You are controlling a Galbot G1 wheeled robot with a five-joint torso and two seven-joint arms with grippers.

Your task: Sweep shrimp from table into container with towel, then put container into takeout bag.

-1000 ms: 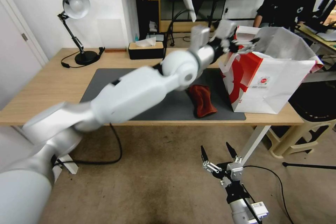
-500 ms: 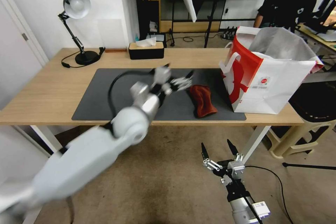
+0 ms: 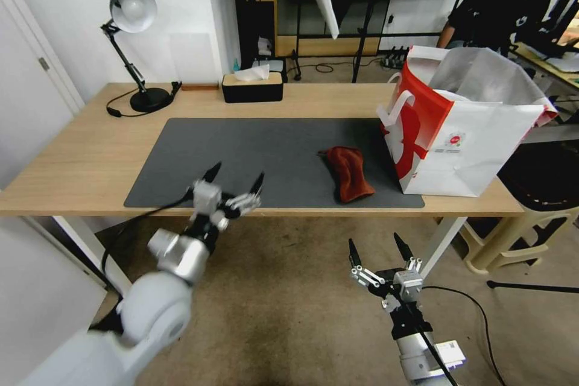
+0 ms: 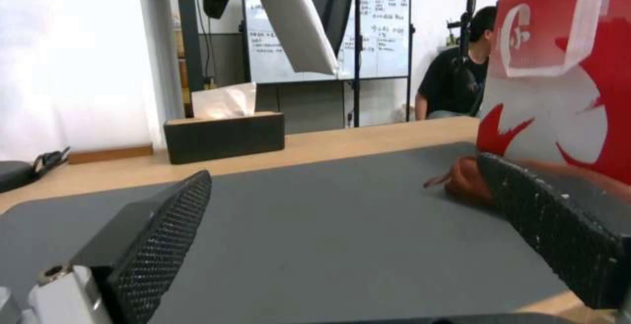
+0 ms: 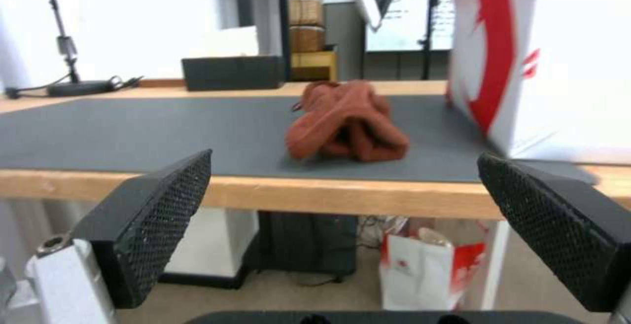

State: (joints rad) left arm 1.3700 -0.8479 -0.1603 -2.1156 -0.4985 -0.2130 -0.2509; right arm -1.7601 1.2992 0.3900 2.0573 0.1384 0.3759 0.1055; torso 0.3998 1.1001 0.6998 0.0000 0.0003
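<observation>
The takeout bag (image 3: 464, 132) stands open at the right end of the table (image 3: 78, 151), partly on the dark grey mat (image 3: 253, 151). The rust-brown towel (image 3: 348, 172) lies crumpled on the mat just left of the bag. My left gripper (image 3: 238, 172) hovers open and empty at the table's front edge, left of the towel. My right gripper (image 3: 374, 240) hangs open in front of the table's edge, pointing at the towel (image 5: 345, 126) and the bag (image 5: 545, 57). In the left wrist view the towel (image 4: 467, 183) lies beside the bag (image 4: 559, 92). The shrimp and the container are hidden.
A desk lamp (image 3: 129, 9) and a black tissue box (image 3: 251, 85) stand along the table's far edge. A beige stool (image 3: 518, 235) sits on the floor at the right. A small bag (image 5: 427, 274) rests under the table. Cables trail over the carpet.
My left arm has pulled back from the bag's mouth, across the mat, down to the table's front edge. The right gripper has stayed put.
</observation>
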